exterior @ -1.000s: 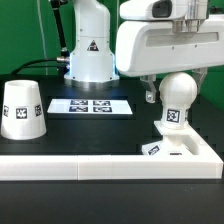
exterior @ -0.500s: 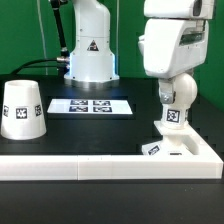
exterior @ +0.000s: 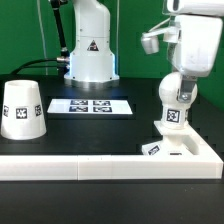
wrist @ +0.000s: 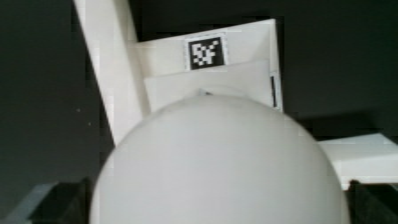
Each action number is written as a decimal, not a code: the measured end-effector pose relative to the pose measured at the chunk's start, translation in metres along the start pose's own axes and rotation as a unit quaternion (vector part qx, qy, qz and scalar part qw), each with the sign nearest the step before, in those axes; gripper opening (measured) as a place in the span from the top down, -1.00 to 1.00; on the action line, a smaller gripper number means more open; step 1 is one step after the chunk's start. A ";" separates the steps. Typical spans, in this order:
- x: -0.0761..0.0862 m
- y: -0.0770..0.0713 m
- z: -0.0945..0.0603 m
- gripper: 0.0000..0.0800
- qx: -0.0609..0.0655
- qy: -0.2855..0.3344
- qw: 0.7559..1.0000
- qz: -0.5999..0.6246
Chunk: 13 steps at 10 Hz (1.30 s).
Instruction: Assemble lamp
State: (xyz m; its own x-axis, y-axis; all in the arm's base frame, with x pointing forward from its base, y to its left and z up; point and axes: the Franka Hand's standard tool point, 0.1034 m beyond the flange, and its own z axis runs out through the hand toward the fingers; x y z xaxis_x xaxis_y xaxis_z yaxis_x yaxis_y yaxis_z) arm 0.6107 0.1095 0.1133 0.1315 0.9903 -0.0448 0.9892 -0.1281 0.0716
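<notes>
The round bulb (exterior: 172, 88) stands upright with its tagged neck in the flat square base (exterior: 190, 148) at the exterior view's right, inside the rail's corner. My gripper (exterior: 177, 93) comes down over the bulb, its fingers against the bulb's sides, shut on it. In the wrist view the bulb (wrist: 214, 160) fills the space between the dark fingers (wrist: 64, 202), my gripper (wrist: 214, 205) closed round it, with the base (wrist: 249, 85) and its tag beyond. The cone shade (exterior: 22, 108) stands apart at the exterior view's left.
The marker board (exterior: 92, 105) lies mid-table in front of the large white robot pedestal (exterior: 88, 50). The long white border rail (exterior: 80, 165) runs along the front and also shows in the wrist view (wrist: 107, 60).
The hand has turned about the upright bulb and shifted toward the exterior view's right. One dark fingertip has travelled from the bulb's left side round to its front right. Bulb, base and shade stay in place.
</notes>
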 end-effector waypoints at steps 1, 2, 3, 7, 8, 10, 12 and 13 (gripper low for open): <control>0.001 0.001 0.001 -0.75 -0.007 0.000 1.000 -0.012; -0.001 0.001 0.001 -0.75 -0.009 -0.005 0.999 -0.036; -0.002 0.001 0.002 -0.75 -0.011 -0.009 0.999 -0.042; -0.004 0.002 0.002 -0.44 -0.010 -0.009 0.999 -0.038; -0.004 0.002 0.002 -0.44 -0.011 -0.009 0.999 -0.035; -0.007 0.002 0.002 -0.44 -0.010 -0.009 1.000 -0.023; -0.017 0.004 0.003 -0.44 -0.008 -0.009 0.996 0.083; -0.016 0.003 0.003 -0.45 -0.010 -0.007 0.989 0.148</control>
State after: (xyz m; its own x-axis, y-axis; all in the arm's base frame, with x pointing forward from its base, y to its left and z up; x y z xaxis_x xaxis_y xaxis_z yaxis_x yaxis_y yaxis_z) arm 0.6122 0.0934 0.1114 0.4159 0.9088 -0.0330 0.9058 -0.4108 0.1037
